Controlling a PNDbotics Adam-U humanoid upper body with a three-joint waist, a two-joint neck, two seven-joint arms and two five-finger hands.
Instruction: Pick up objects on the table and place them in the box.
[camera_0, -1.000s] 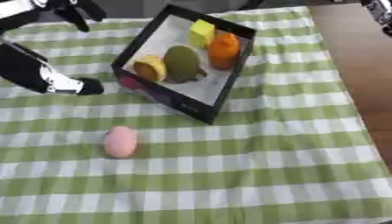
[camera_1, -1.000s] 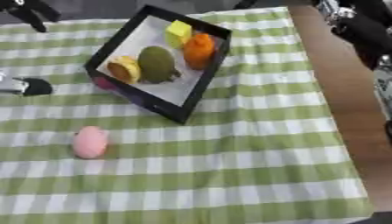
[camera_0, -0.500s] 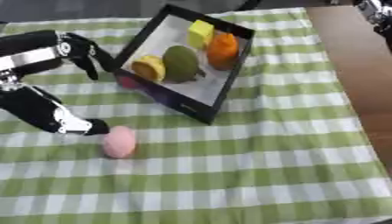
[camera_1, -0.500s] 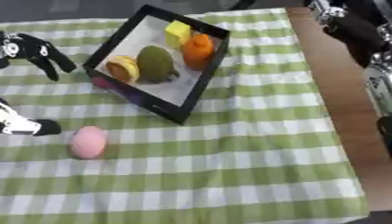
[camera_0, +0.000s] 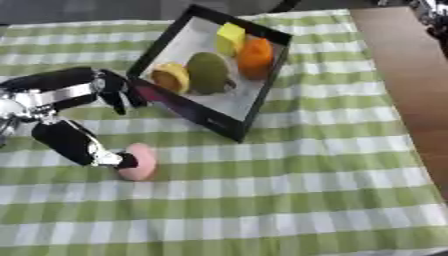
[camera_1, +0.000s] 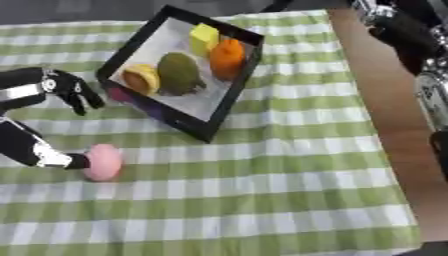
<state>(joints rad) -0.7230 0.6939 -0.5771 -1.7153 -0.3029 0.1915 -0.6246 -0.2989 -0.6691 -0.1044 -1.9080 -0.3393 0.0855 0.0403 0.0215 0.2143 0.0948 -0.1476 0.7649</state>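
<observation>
Probably light, smooth and prone to rolling: pink egg-shaped object (camera_0: 137, 161) on the checked counter (camera_0: 289, 200), best cupped across its middle by left hand (camera_0: 83, 145), fingers spread wide, thumb touching.

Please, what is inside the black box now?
Inside the black box lie a yellow block, an orange fruit, a green fruit and a yellow-orange piece. The near wall hides part of its floor.

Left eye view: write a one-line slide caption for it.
Left hand spread open, thumb tip touching a pink egg-shaped object on green checked cloth; black box already holds four items.
</observation>
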